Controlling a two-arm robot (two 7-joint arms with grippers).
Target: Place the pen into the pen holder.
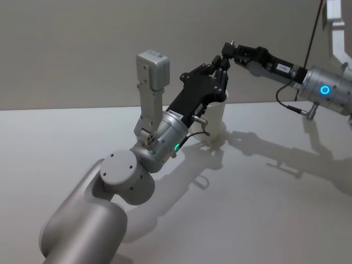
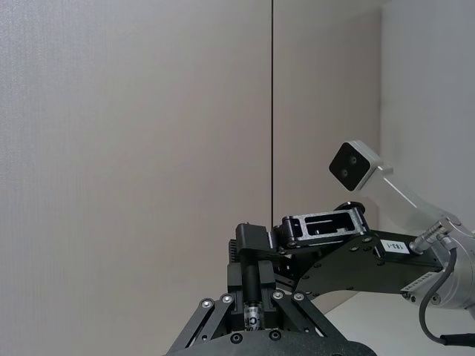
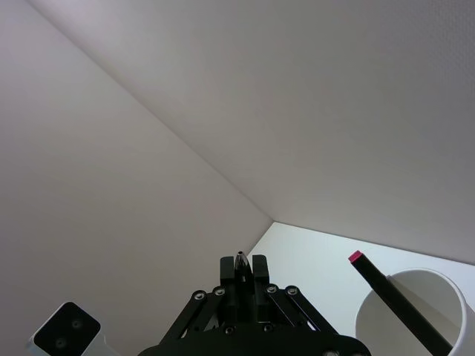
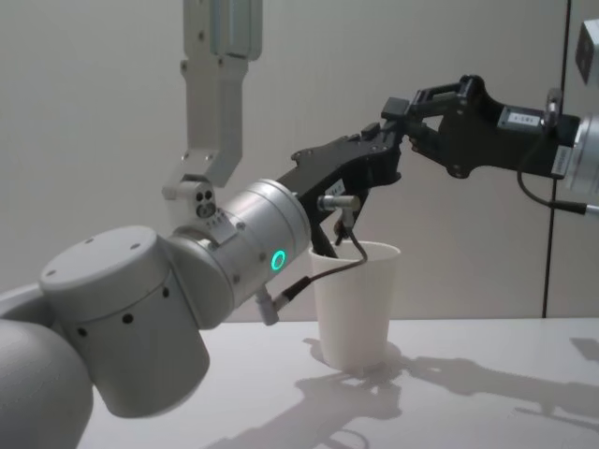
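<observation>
The pen (image 2: pixel 251 295), a thin dark stick, stands between the fingers of my left gripper (image 2: pixel 251 285), which is shut on it. Its upper end sits in my right gripper (image 2: pixel 254 241), also shut on it; the pen's tip (image 3: pixel 239 258) pokes out between the right gripper (image 3: pixel 241 268) fingers. Both grippers meet in the air just above the pen holder (image 1: pixel 218 118), a white paper cup, left gripper (image 1: pixel 220 76) below right gripper (image 1: pixel 226 55). From the side, the left gripper (image 4: pixel 386 154) and right gripper (image 4: pixel 398 117) hover over the cup (image 4: pixel 354 309).
A second black pen with a pink end (image 3: pixel 393 297) leans inside the cup (image 3: pixel 445 285). The white table (image 1: pixel 275 209) spreads around the cup. A black cable (image 4: pixel 348 260) of the left arm hangs by the cup's rim. A plain wall stands behind.
</observation>
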